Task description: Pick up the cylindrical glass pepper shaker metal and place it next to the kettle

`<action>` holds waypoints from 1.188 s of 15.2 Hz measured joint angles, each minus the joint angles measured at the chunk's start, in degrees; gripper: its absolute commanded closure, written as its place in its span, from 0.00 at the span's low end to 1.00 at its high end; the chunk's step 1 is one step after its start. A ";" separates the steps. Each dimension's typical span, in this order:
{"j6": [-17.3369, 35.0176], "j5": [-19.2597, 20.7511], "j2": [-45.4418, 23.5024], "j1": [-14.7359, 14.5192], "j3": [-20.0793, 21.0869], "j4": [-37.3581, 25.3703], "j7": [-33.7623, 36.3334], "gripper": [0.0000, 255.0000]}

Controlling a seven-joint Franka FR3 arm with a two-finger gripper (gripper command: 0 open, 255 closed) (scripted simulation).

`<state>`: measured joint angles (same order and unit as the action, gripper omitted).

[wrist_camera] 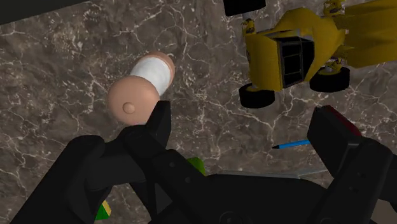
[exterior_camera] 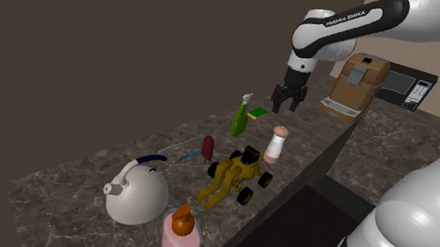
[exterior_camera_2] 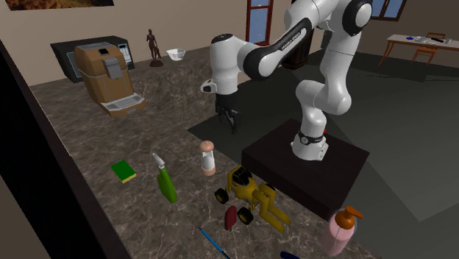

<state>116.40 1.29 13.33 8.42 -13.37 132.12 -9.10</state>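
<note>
Hovering open, empty, upper centre: black gripper (exterior_camera: 287,99); white peach-capped cylindrical shaker (exterior_camera: 275,144) untouched; move beside white kettle (exterior_camera: 138,190), lower left, pending.

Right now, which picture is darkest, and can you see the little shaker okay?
Shoulder view: the dimmest, but the pale pepper shaker stands out on the dark countertop. Second exterior view: brighter and evenly lit. Wrist view: the shaker looks sharp, without glare; the open black gripper shows little surface detail.
</note>
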 measured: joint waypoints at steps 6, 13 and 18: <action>5.21 -1.13 -11.27 1.81 -3.11 -4.74 -4.62 0.00; 9.12 -4.27 -25.09 4.72 -5.09 -12.89 -9.89 0.00; 12.23 -5.36 -28.17 5.33 -4.96 -12.61 -10.98 0.00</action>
<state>128.62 -4.07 -14.84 13.75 -18.33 119.52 -20.08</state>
